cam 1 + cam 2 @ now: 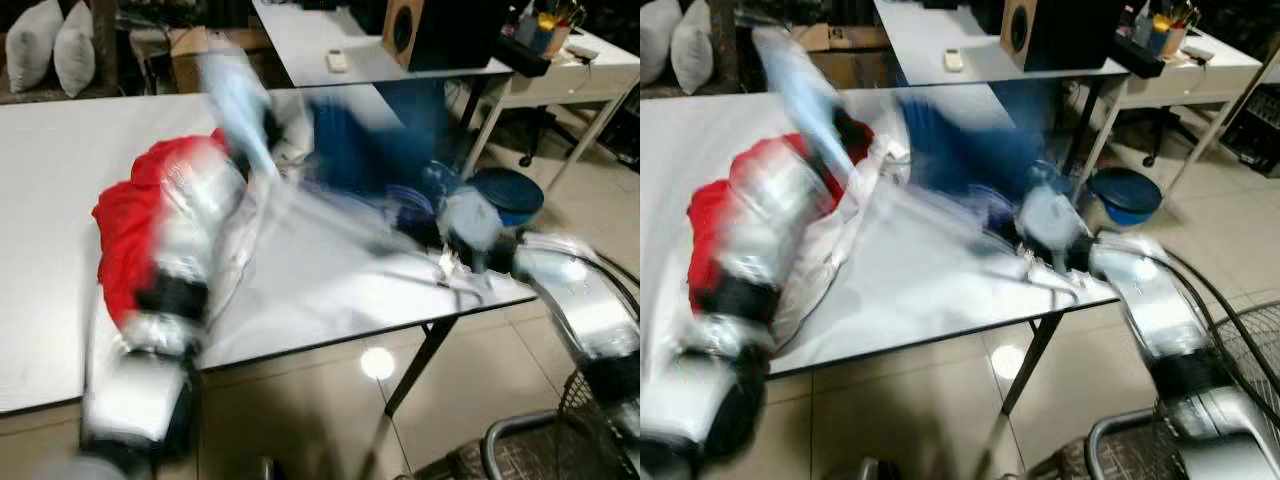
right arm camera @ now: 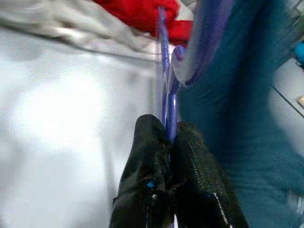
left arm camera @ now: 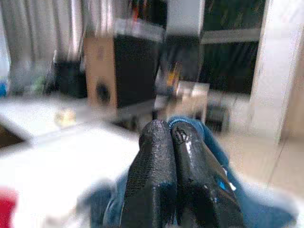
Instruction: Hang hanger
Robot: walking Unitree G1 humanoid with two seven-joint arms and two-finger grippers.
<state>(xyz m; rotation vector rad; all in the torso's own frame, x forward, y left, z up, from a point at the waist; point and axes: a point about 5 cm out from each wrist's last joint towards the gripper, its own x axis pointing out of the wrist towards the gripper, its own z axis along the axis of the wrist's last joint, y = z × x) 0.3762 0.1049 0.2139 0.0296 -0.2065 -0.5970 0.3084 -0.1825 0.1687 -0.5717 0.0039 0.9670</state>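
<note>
A thin purple hanger (image 2: 162, 71) runs out from between the fingers of my right gripper (image 2: 168, 130), which is shut on it. A dark blue garment (image 2: 237, 95) hangs beside the hanger and spreads over the white table (image 1: 50, 200) near its right end. My left gripper (image 3: 170, 137) is shut on the blue garment (image 1: 370, 150), holding it up. My left arm (image 1: 185, 240) reaches across a red garment (image 1: 125, 225) and pale cloth (image 1: 855, 215). The eye views are smeared by motion.
A second white table (image 1: 310, 40) behind carries a wooden speaker (image 1: 405, 30) and a small remote (image 1: 337, 61). A blue bin (image 1: 510, 192) stands on the floor to the right. A wire mesh object (image 1: 595, 420) sits at bottom right. Pillows (image 1: 50, 45) lie far left.
</note>
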